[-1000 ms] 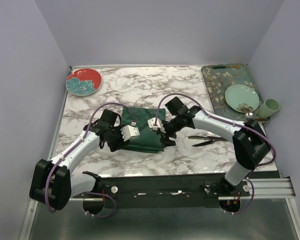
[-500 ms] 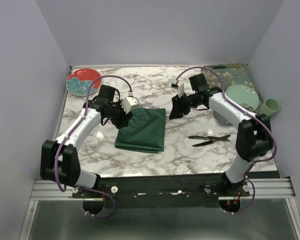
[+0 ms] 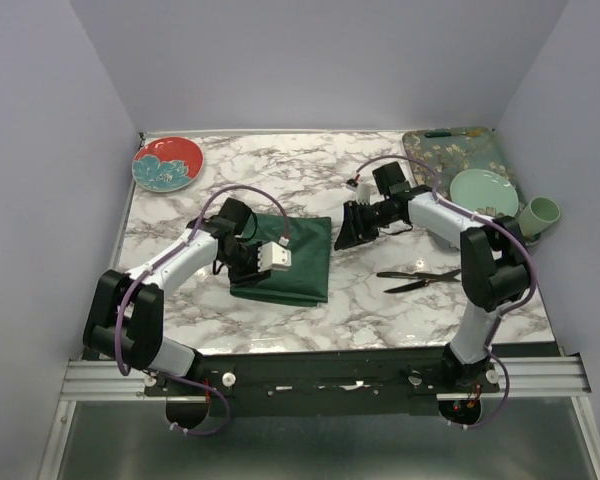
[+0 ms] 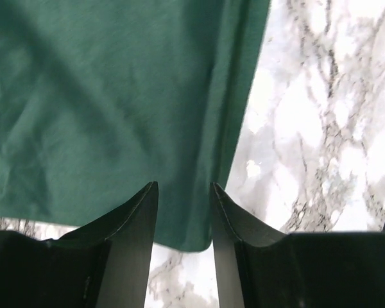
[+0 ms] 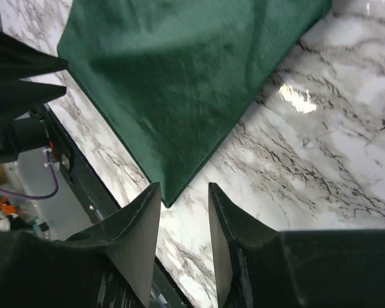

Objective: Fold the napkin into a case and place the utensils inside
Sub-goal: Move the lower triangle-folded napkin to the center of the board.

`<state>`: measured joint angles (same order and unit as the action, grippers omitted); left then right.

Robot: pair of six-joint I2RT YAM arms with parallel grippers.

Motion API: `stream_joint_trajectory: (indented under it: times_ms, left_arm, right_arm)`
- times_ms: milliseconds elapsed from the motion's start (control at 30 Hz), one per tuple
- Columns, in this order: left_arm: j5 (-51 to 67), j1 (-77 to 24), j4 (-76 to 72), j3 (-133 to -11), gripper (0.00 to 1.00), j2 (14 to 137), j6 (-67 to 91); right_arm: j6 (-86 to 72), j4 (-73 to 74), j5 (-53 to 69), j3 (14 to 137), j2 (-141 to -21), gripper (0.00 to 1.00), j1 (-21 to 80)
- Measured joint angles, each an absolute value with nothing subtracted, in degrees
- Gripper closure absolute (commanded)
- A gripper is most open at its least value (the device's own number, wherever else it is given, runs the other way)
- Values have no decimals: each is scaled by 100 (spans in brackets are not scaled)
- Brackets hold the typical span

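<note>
Arms first, since both are bent in toward the middle of the desk (image 3: 280, 170). We see the left arm run out from its base at the near left, its forearm angle inward, and its wrist tip down over the left side of the napkin (image 3: 298, 262). The left end effector (image 3: 248, 268) sits low over that cloth. In the left wrist view, the left end effector (image 4: 184, 185) shows its two dark fingers (image 4: 131, 231) with a narrow gap between them. The napkin (image 4: 115, 96) lies flat below, one corner right under the tips, and nothing is pinched.

The right arm rises from the near right, folds sharply at the elbow, and reaches back and left. Its right end effector (image 3: 350, 228) points at the napkin's right edge and stops just beside it (not touching, as far as we can judge). From the right wrist, the right end effector (image 5: 183, 185) is likewise narrowly parted and holds nothing, with the napkin (image 5: 179, 83) spread ahead of it on the marble.

We find the dark green napkin folded into a broad rectangular pad at mid-desk. The utensils (image 3: 418, 279) lie on bare marble to its right, apart from it, near the right arm's elbow.
</note>
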<state>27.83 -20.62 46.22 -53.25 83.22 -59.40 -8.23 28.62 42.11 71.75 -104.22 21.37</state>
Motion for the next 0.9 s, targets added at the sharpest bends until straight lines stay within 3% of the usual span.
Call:
stream_joint_trajectory:
  times_ms: [233,467,800,900]
  left_arm:
    - [2635,-2746,4152,-4576,55,8012,-6014]
    - [2281,-3072,3542,-4134,66,7961,-5732]
    - [1999,-3127,3013,-3997,75,7953,-5089]
    - [1951,-3124,2932,-4091,75,8068,-4801]
  right_arm:
    - [-1260,2705,4399,6884,-10715,57,2137]
    - [-1511,2486,4554,6936,-11050,57,2204]
    - [-1780,2318,4591,7603,-12020,82,2425]
    - [-1809,2265,4584,8034,-12241,82,2429]
